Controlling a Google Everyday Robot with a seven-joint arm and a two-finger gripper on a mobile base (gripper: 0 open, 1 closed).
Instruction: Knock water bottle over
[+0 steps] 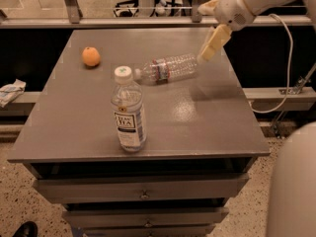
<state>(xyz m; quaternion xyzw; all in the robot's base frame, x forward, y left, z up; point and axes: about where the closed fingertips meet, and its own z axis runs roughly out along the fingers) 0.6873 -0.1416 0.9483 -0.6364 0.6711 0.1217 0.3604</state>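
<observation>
From my seat, the gripper (pixel 204 56) hangs over the back right part of the table (pixel 207 122), close to its right edge. Its 2 pale fingers are wide open, and they hold nothing. Its tip is just beside the base of the water bottle (pixel 167 68); I cannot tell whether they touch.

The water bottle lies on its side in the back half of the tabletop, cap pointing left and base pointing right. The widest open stretch of surface is front right, running to the front and right edges.

The table is matte grey with a dull sheen near the middle, square-cornered, with drawers (pixel 143 186) below. The water bottle is slim, clear, ribbed plastic with a narrow reddish-white band whose print I cannot read. Near the front, left of centre, the tea bottle (pixel 128 110) stands upright: wider, clear, white-capped, its white label reading "TEA". A round orange (pixel 91 56) sits back left, well apart from both bottles. A pale cable (pixel 289 58) loops down past the right side.
</observation>
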